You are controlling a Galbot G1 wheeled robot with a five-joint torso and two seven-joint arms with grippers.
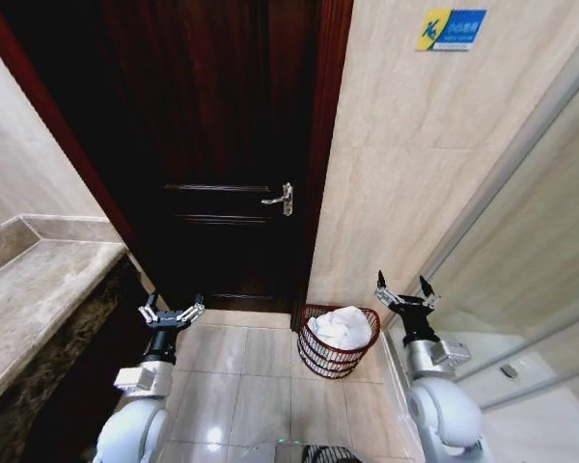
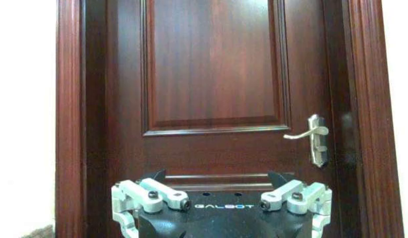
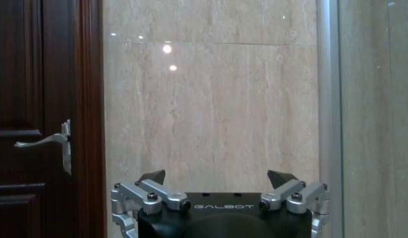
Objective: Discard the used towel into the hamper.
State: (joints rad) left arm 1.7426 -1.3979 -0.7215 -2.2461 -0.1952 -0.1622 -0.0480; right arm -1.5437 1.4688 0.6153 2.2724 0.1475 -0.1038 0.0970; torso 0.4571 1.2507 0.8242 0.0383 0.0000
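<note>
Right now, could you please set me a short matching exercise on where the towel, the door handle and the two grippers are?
Things:
1. towel
2. door handle
3. left gripper
4. right gripper

Places:
A. open, before the dark door
B. inside the hamper
C. open, beside the glass panel
D. on the door's right edge

Pairs: 1-B, 2-D, 3-A, 4-C

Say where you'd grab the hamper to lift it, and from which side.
Judging by shape, the hamper is best taken by its open top rim, from above: it stands upright, flares toward the rim, and a white towel fills its middle. The near rim suits the open right gripper; wall and door stand behind it.
</note>
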